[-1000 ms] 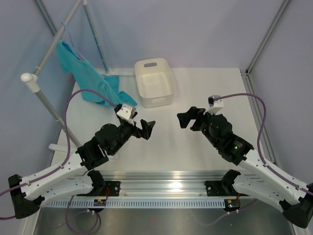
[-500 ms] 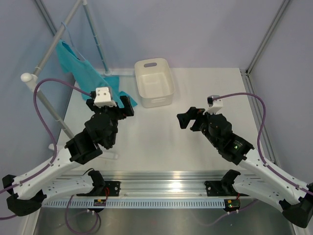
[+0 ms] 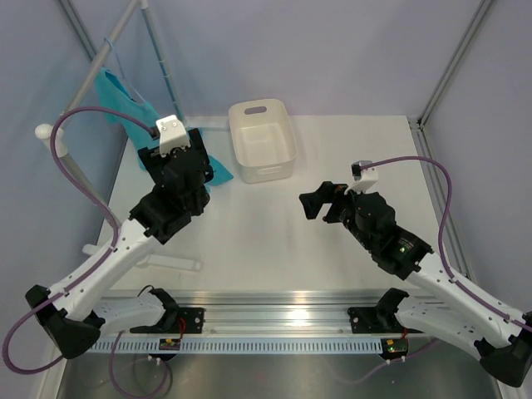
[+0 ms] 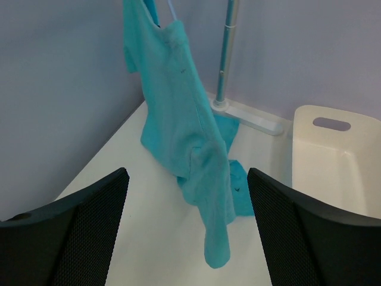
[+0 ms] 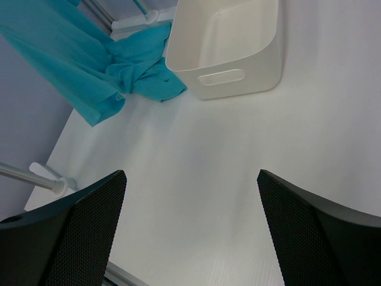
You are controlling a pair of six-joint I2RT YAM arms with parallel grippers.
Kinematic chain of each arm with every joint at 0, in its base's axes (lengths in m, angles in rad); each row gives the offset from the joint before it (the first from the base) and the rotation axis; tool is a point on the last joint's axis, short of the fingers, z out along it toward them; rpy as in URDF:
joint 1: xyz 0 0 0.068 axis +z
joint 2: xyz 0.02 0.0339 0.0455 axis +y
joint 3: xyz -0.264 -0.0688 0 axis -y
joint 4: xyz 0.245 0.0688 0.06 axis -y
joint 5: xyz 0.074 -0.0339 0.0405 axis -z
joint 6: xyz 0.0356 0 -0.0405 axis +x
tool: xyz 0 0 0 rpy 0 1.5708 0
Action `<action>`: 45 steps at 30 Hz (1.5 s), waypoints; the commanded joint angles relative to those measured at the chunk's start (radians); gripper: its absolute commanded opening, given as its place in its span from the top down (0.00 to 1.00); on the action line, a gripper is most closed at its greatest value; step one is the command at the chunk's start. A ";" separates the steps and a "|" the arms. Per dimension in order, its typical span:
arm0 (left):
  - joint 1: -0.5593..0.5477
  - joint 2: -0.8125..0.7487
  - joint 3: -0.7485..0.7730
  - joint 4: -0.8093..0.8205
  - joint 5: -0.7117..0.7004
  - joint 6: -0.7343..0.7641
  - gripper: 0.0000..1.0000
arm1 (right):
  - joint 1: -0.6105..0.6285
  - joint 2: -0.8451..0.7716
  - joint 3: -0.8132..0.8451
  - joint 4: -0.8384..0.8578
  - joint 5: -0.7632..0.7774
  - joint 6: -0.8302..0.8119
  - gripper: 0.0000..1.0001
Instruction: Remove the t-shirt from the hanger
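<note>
While both pairs of jaws stand open and empty, I see the t-shirt hanging vertically from its hanger, straight ahead of the left jaws, well away from the right jaws.

At the far-left corner of the table, the t-shirt hangs from the hanger on the rack. Its lower end lies on the tabletop beside the rack's foot, just left of the tub, which sits at the far middle. The left gripper is in front of the t-shirt, near but apart, while the right gripper is over the table's right half, nearer than the tub and well apart from it.
</note>
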 commanded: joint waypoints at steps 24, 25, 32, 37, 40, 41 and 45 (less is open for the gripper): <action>0.436 0.333 0.251 0.053 0.257 -0.040 0.30 | 0.008 0.051 0.079 -0.021 -0.083 -0.032 0.00; 0.436 0.331 0.251 0.059 0.268 -0.035 0.30 | 0.008 0.053 0.081 -0.022 -0.087 -0.033 0.00; 0.436 0.305 0.233 0.076 0.342 -0.055 0.23 | 0.008 0.069 0.085 -0.027 -0.094 -0.036 0.00; 0.436 0.342 0.294 0.089 0.277 0.005 0.33 | 0.008 0.076 0.085 -0.028 -0.091 -0.038 0.01; 0.436 0.368 0.333 0.097 0.283 0.034 0.44 | 0.008 0.077 0.088 -0.033 -0.095 -0.039 0.01; 0.436 0.376 0.339 0.097 0.290 0.036 0.44 | 0.008 0.077 0.090 -0.034 -0.097 -0.039 0.00; 0.436 0.406 0.339 0.105 0.274 0.033 0.43 | 0.008 0.076 0.090 -0.031 -0.094 -0.041 0.01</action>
